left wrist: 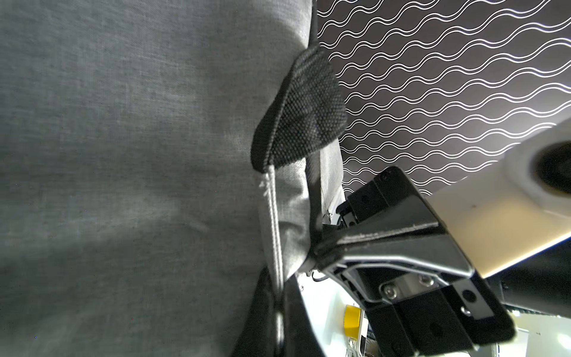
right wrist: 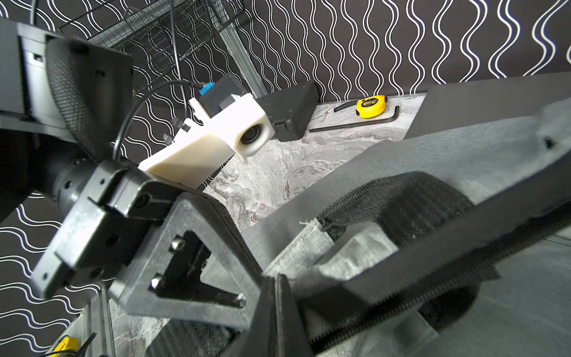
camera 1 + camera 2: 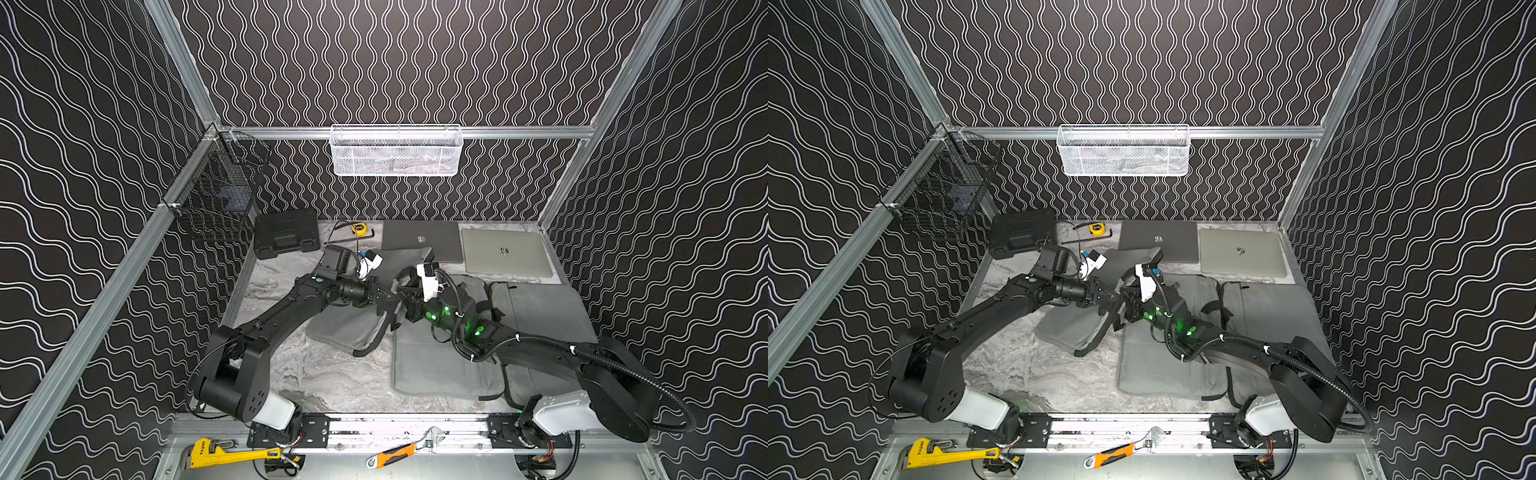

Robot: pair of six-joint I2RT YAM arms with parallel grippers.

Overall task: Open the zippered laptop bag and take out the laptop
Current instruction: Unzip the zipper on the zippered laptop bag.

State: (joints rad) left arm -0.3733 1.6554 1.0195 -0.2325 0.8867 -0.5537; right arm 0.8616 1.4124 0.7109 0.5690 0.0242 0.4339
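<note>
So, laptop bag (image 3: 340, 328) (image 3: 1067, 328): grey, lying on the marble-look table (image 3: 324, 374) left of centre, with its far edge lifted off the surface between the two grippers. It is filling most of the left wrist view (image 1: 123, 154).
left gripper (image 3: 385, 296) (image 3: 1112, 296): reaching in from the left, jaws pressed together and pinching the laptop bag's edge fabric. This is showing best in the right wrist view (image 2: 272, 293).
right gripper (image 3: 397, 293) (image 3: 1124, 294): facing the left gripper tip to tip, jaws closed and clamping a small black piece at the bag's seam (image 1: 321, 247). I can't tell whether that piece is the zipper pull.
webbing handle (image 1: 299, 108) (image 2: 401, 201): black, sticking out of the bag edge just beside both pinch points.
zipper teeth (image 2: 370, 324): running along the bag edge. I can't tell how far it is opened.
laptop: hidden, so I can't tell whether it is sitting inside the bag.
second grey bag (image 3: 436, 365): lying flat just right of the held one, under the right arm.
third grey bag (image 3: 544, 311): lying flat further right.
dark grey laptop (image 3: 422, 239) and silver laptop (image 3: 505, 251): lying closed and side by side along the back of the table.
tool case (image 3: 286, 235): black, sitting at the back left.
tape measure (image 2: 370, 106) and hex key (image 2: 355, 123): lying between the tool case and the dark grey laptop.
</note>
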